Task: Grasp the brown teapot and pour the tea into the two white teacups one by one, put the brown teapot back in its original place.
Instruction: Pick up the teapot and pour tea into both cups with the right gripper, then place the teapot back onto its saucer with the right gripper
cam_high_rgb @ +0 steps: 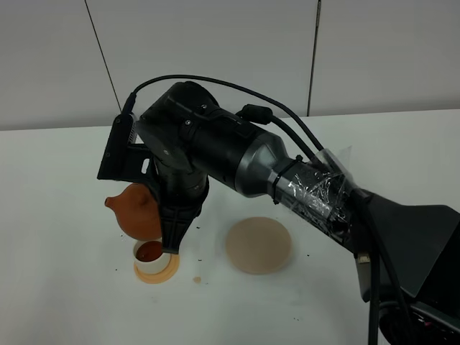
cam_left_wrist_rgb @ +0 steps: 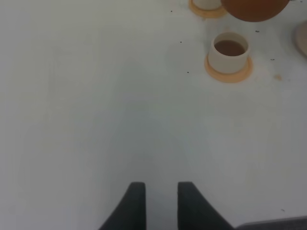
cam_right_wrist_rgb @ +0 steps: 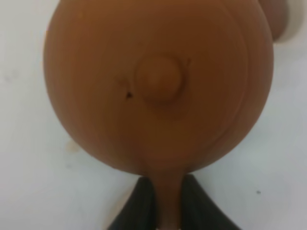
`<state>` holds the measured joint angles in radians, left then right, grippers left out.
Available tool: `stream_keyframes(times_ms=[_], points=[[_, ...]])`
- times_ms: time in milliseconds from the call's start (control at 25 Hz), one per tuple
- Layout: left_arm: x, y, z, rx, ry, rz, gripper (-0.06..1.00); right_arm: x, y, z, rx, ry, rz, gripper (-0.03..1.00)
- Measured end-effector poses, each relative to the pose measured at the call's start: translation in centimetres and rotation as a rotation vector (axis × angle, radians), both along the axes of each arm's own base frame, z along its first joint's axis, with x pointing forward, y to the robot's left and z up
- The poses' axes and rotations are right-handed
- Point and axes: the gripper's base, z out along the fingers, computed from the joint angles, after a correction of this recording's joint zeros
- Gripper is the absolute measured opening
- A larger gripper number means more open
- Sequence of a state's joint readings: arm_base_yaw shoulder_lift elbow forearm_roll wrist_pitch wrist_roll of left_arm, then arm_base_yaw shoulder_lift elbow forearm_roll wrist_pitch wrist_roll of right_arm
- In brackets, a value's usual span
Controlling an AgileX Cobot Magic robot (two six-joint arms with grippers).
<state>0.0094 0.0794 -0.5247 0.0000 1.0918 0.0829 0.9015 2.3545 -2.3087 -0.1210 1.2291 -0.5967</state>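
Observation:
The brown teapot [cam_high_rgb: 138,210] hangs above the table, spout to the left, with my right gripper [cam_high_rgb: 171,231] shut on its loop handle. In the right wrist view the teapot [cam_right_wrist_rgb: 158,86] fills the frame and the handle runs between the gripper [cam_right_wrist_rgb: 165,203] fingers. One white teacup [cam_high_rgb: 151,253] holding brown tea stands on an orange coaster just in front of the pot. The left wrist view shows that teacup [cam_left_wrist_rgb: 229,51], the other teacup [cam_left_wrist_rgb: 207,4] cut off by the frame edge, and the teapot [cam_left_wrist_rgb: 254,8] beside it. The beige disc [cam_high_rgb: 259,244] lies bare. My left gripper [cam_left_wrist_rgb: 160,201] is slightly open, holding nothing.
The right arm [cam_high_rgb: 237,154] reaches across the middle of the white table [cam_high_rgb: 57,287] and the teapot hides the far cup from above. Orange coasters [cam_left_wrist_rgb: 229,74] lie under both cups. A small brown spot [cam_high_rgb: 197,279] marks the table between the near coaster and the disc.

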Motion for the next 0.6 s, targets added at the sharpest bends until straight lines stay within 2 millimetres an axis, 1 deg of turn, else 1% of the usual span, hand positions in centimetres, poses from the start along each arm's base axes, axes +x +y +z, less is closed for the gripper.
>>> stream_keyframes(times_ms=[200,600], points=[[0.00,0.00,0.00,0.000,0.000,0.000,0.23,0.67,-0.56,-0.01,0.006,0.007,-0.017,0.10],[0.00,0.00,0.00,0.000,0.000,0.000,0.23,0.86,-0.73,-0.01,0.007,0.009,-0.025,0.10]])
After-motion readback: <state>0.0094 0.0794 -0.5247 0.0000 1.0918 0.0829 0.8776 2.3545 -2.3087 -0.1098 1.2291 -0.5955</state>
